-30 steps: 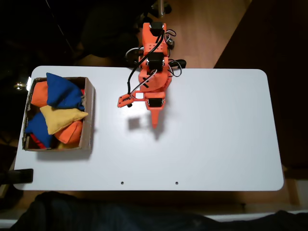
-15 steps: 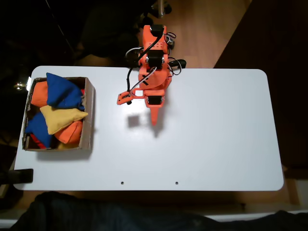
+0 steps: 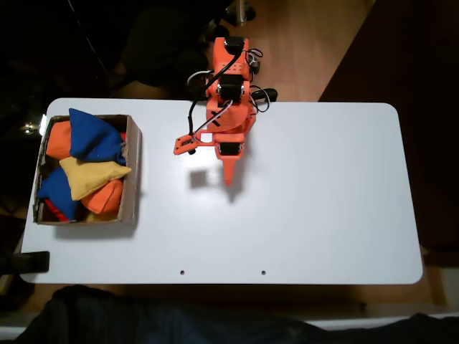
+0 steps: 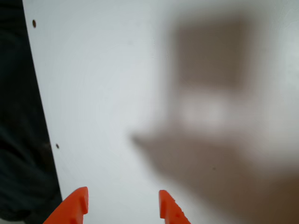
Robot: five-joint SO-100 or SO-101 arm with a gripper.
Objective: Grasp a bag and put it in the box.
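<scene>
While the bag (image 3: 92,136) lies boxed, the seemingly parted tool (image 3: 228,180) hangs well apart.

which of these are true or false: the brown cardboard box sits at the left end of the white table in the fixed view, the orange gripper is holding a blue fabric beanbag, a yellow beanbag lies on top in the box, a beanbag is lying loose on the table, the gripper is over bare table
1. The shallow brown cardboard box sits at the left end of the white table in the fixed view. True.
2. The orange gripper is holding a blue fabric beanbag. False: its fingers are apart with nothing between them in the wrist view; the blue fabric beanbag lies in the box.
3. A yellow beanbag lies on top in the box. True.
4. A beanbag is lying loose on the table. False: the beanbags seen are all in the box.
5. The gripper is over bare table. True.
</scene>
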